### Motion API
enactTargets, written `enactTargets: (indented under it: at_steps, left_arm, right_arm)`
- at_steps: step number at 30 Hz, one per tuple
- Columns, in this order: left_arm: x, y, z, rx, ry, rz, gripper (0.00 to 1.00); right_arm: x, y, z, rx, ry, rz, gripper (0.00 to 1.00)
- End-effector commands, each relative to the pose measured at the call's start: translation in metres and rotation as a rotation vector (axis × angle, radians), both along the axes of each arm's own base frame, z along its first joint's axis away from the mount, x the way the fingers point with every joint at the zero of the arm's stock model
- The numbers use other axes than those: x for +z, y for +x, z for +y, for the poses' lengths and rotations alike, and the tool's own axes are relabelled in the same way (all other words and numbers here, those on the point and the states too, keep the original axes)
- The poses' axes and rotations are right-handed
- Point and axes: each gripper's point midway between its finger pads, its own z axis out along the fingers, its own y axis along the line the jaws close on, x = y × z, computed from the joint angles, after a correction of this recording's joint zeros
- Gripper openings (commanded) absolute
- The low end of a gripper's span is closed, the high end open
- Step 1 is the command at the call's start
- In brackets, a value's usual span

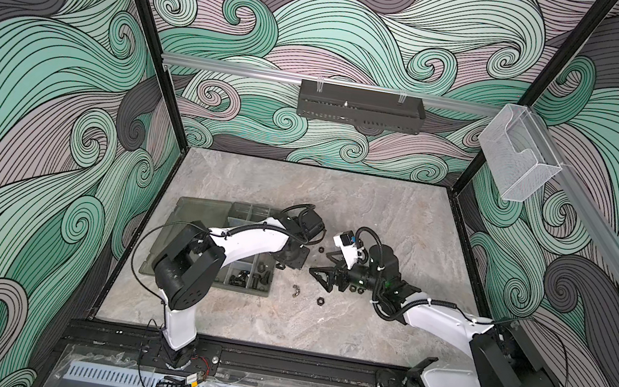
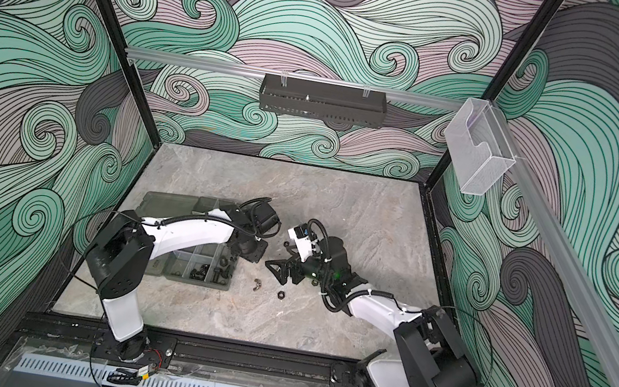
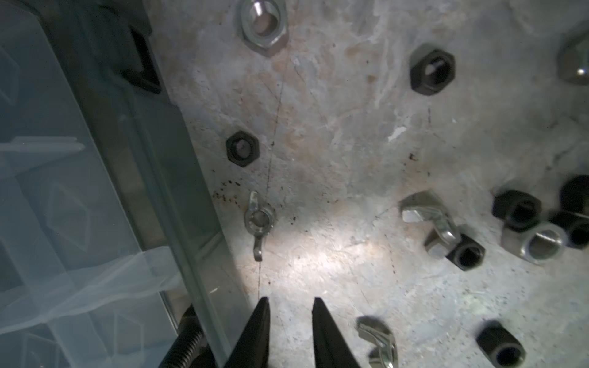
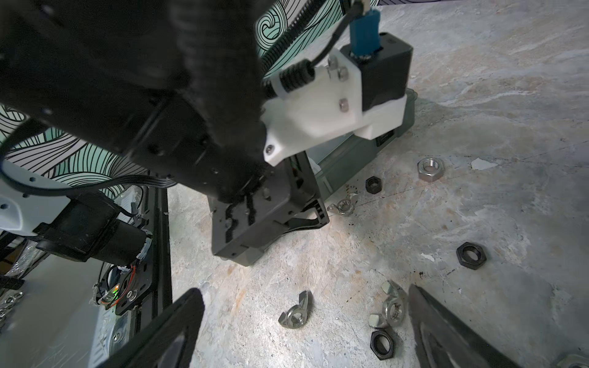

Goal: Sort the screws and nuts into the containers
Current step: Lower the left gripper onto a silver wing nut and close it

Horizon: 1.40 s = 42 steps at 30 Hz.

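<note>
Surrounding grey marbled tabletop (image 1: 339, 207), swirl-patterned walls (image 1: 327, 16); left gripper (image 3: 290, 302) narrow, right gripper (image 4: 302, 288) wide.

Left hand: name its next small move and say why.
Probably ease the left hand forward and down over the small silver wing nut, opening a little wider. Its jaws stand apart with nothing between them, and that nut lies loose on the table just ahead, beside the organizer box.

Marbled tabletop (image 1: 299, 193): organizer box (image 1: 200, 211), loose nuts (image 1: 319, 300)
</note>
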Motion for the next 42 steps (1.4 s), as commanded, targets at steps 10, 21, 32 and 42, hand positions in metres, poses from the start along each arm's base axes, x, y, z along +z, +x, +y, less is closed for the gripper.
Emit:
enactTargets:
  at_steps: [10, 21, 32, 42]
  left_arm:
    - [-0.011, 0.009, 0.011, 0.046, 0.131, 0.037, 0.23]
    - [-0.024, 0.012, 0.007, 0.097, 0.118, 0.048, 0.23]
    - [-0.029, 0.014, 0.006, 0.132, 0.104, 0.053, 0.23]
    - [-0.028, 0.015, -0.001, 0.128, 0.066, 0.057, 0.19]
  right_arm:
    - [0.006, -0.001, -0.005, -0.008, -0.006, -0.045, 0.99]
    - [0.003, 0.000, -0.002, -0.001, -0.001, -0.032, 0.99]
    - [0.004, 0.001, -0.001, 0.002, 0.002, -0.032, 0.99]
    - [0.004, 0.001, -0.001, 0.004, 0.003, -0.032, 0.99]
